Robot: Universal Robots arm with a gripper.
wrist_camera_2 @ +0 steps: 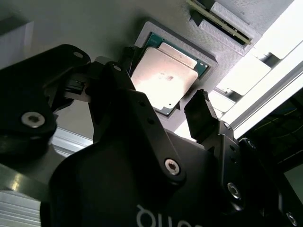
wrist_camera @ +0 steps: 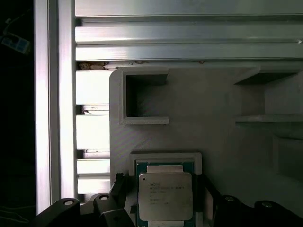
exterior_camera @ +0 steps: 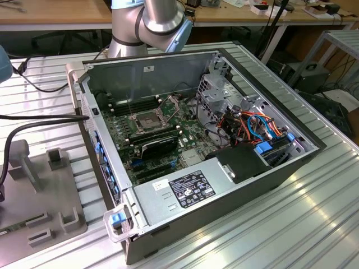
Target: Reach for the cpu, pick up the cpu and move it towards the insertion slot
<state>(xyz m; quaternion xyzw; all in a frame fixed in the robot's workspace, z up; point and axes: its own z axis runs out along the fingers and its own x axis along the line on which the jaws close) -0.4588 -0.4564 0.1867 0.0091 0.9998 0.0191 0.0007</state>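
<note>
The cpu (wrist_camera: 164,196) is a square chip with a silver lid and green edge, lying flat in a raised recess of a grey holder plate (wrist_camera: 208,113). In both wrist views my gripper (wrist_camera: 164,189) hangs just above it, open, with one black finger (wrist_camera: 119,188) on each side of the chip and a gap left to it. The second wrist view shows the cpu (wrist_camera_2: 165,78) between the gripper (wrist_camera_2: 158,92) fingertips (wrist_camera_2: 201,109). The insertion slot (exterior_camera: 145,120), a silver-framed square socket with a dark centre, sits on the green motherboard inside the open computer case (exterior_camera: 263,179).
The case lies on a ribbed aluminium table (exterior_camera: 280,235). Inside it are a black finned block (exterior_camera: 160,147), a power supply (exterior_camera: 185,190) and coloured cables (exterior_camera: 252,126). The arm's base (exterior_camera: 146,22) stands behind the case. A grey fixture plate (exterior_camera: 33,190) lies at the exterior view's left.
</note>
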